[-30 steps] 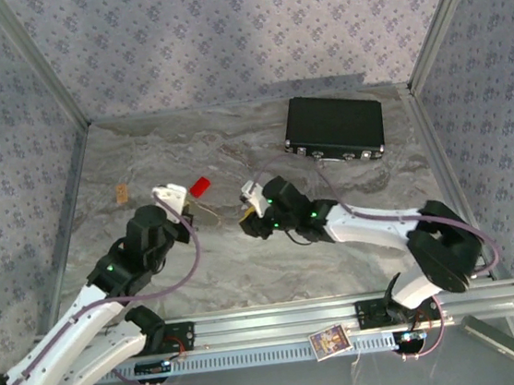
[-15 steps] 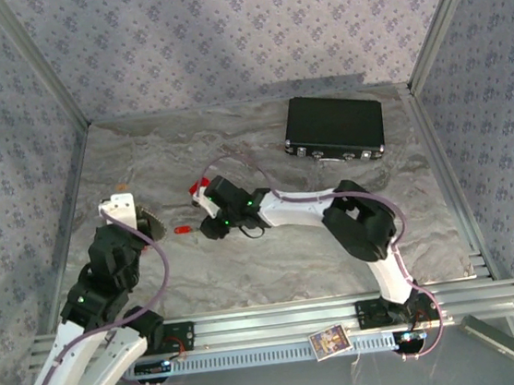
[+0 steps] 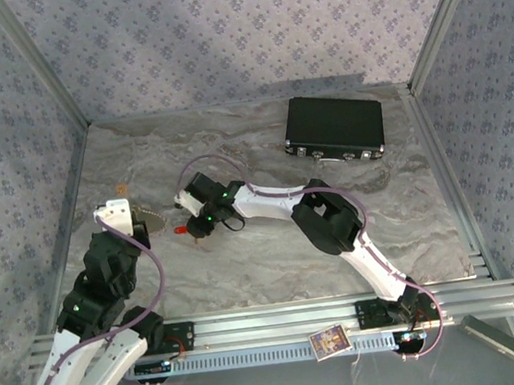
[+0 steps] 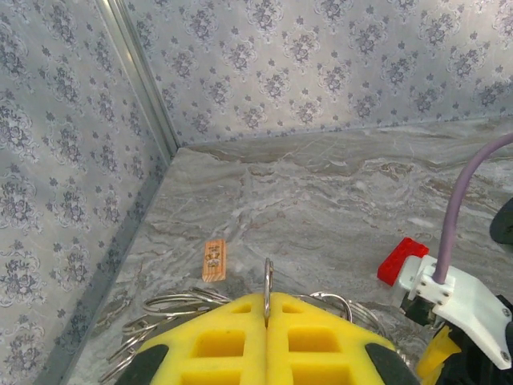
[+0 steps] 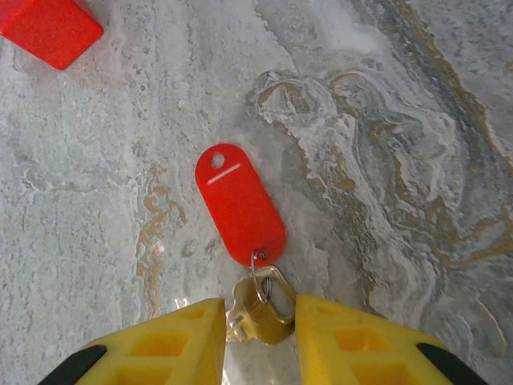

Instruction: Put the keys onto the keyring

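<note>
**Item: red key** [image 5: 240, 204]. A small brass-coloured key on a tiny split link, joined to a flat red plastic tag. It lies flat on the tabletop [image 5: 385, 160]. The brass bow sits between the jaws of the right pincer [image 5: 256, 309] and the tag points away ahead of it.
**Handling (judged):** Light and rigid. The plastic is smooth and likely to skate on the marbled surface, and the link lets tag and key swing freely. The best hold is probably the brass bow, pinched flat, leaving the link free for threading.
**Right pincer:** Jaws part-open, standing either side of the bow. A gap shows on one side, so no firm pinch is evident.

**Item: keyring** [image 4: 267, 289]. A thin silvery loop standing edge-on and upright, clenched between the yellow jaws of the left pincer [image 4: 267, 301].
**Handling (judged):** Stiff, springy and slick.
**Nearby:** Further wire loops [image 4: 168, 305] lie just under that pincer.

**Surroundings:** A red block [image 5: 48, 28] lies ahead-left of the right pincer. A small wooden tag [image 4: 214, 261] lies ahead of the left pincer. A black box [image 3: 333, 128] sits well beyond both. Patterned walls [image 4: 321, 64] close in the tabletop, near the left pincer's side.
</note>
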Controlling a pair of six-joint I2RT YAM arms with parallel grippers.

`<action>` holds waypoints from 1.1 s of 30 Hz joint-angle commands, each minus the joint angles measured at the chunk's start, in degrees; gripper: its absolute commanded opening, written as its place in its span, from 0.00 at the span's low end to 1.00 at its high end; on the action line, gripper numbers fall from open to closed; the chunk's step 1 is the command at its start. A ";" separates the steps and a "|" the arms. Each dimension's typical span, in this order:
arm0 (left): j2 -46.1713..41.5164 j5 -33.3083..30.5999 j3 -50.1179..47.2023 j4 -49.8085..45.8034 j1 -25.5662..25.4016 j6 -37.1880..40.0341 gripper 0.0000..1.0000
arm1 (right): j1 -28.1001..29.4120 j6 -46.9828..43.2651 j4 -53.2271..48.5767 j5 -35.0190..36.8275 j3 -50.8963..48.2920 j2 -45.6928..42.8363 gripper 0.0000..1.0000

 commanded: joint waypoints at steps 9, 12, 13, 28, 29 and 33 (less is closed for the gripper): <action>-0.38 -0.50 -0.63 2.98 0.31 0.53 0.00 | 0.01 -1.74 -4.12 -1.12 5.36 4.44 0.23; -0.22 -0.27 -0.73 3.21 0.31 0.45 0.00 | 0.00 -1.91 -3.79 -0.83 5.37 4.38 0.18; -0.19 -0.22 -0.73 3.32 0.35 0.44 0.00 | 0.08 -2.04 -3.57 -0.63 5.37 4.36 0.17; -0.15 0.91 -1.01 3.28 0.31 -0.18 0.00 | -0.05 -3.32 -1.98 -1.88 1.44 0.17 0.00; -0.15 1.06 -1.13 3.31 0.31 -0.19 0.00 | -0.09 -3.51 -2.13 -1.97 0.69 -0.45 0.00; -0.15 1.52 -1.16 3.47 0.31 -0.16 0.00 | -0.16 -4.24 -2.53 -2.06 -2.68 -3.04 0.00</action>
